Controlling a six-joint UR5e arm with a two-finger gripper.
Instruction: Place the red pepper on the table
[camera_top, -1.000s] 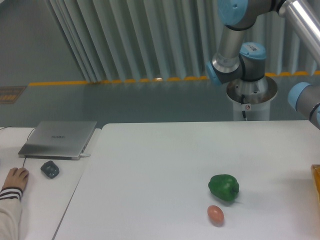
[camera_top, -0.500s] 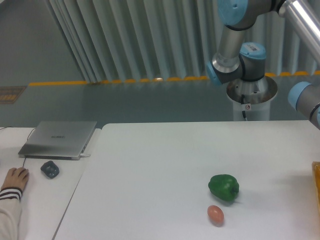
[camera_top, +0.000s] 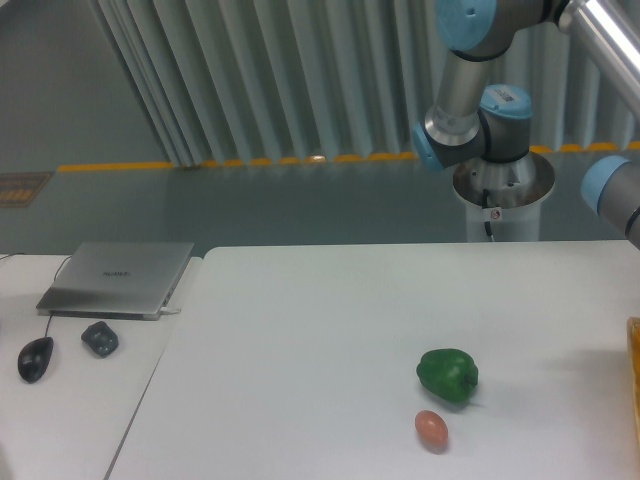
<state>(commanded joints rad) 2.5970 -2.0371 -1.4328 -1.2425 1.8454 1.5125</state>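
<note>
Red pepper not visible anywhere in view. Gripper and fingers are out of frame too, so can't tell whether they're apart, together or clamped on anything.

Only arm links show: grey tube and blue joints (camera_top: 470, 90) at 1 o'clock, another blue joint (camera_top: 612, 195) cut off by the right edge at 3 o'clock. Arm pedestal (camera_top: 502, 205) stands behind the far edge of the bench (camera_top: 300, 340).

On the bench: green pepper (camera_top: 447, 375) at about 4 o'clock, resting on the surface. Small orange-pink egg-shaped thing (camera_top: 431, 430) just beside it, nearer the camera, not touching. Thin orange-yellow edge (camera_top: 634, 370) of something at the right border, can't identify it.

Side desk (camera_top: 70, 400) at 8 o'clock: closed silver laptop (camera_top: 118, 278), black mouse (camera_top: 35, 358), small dark object (camera_top: 99, 338) between them.
</note>
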